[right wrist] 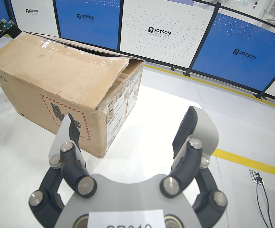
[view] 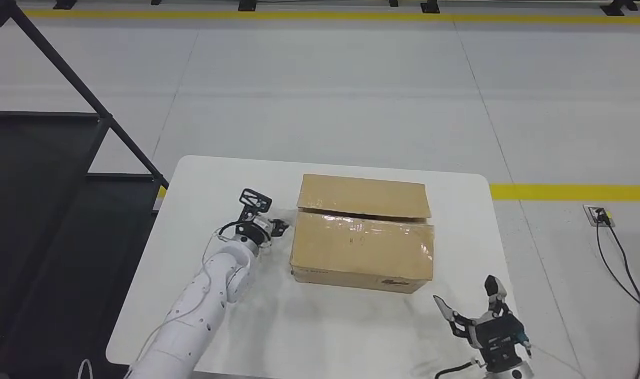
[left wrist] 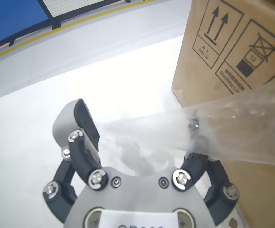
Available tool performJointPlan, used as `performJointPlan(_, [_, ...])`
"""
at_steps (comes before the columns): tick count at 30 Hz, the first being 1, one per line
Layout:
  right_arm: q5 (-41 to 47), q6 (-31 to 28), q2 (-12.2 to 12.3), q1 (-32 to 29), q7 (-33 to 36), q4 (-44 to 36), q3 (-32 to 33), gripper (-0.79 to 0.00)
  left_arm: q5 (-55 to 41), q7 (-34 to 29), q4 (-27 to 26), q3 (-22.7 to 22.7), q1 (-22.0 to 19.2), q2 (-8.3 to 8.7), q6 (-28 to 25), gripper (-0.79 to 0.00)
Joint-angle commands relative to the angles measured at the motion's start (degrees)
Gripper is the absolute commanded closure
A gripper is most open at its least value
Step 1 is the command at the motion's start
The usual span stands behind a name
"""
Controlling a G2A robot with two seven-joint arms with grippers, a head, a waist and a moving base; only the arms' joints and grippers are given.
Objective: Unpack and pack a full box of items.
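A brown cardboard box (view: 362,241) lies mid-table with its top flaps down; the far flap stands slightly ajar, with a dark gap at the end seen in the right wrist view (right wrist: 56,77). My left gripper (view: 258,211) is open just beside the box's left end (left wrist: 222,48). A loose strip of clear tape (left wrist: 222,124) runs from that end across the left gripper (left wrist: 139,119) and hides one fingertip. My right gripper (view: 478,309) is open over the table's near right corner, apart from the box, with nothing between its fingers (right wrist: 130,122).
The white table (view: 200,279) has bare surface left of and in front of the box. A black metal frame (view: 60,179) stands off the table's left side. A floor socket with a cable (view: 598,216) lies to the right.
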Motion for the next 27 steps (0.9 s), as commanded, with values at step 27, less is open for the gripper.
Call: performJointPlan(27, [-0.81,-2.15,-0.15,3.09,0.82,2.02,-1.48,-0.785,2.46,4.24,-14.25,-11.52,12.35,3.98,3.05,-0.785])
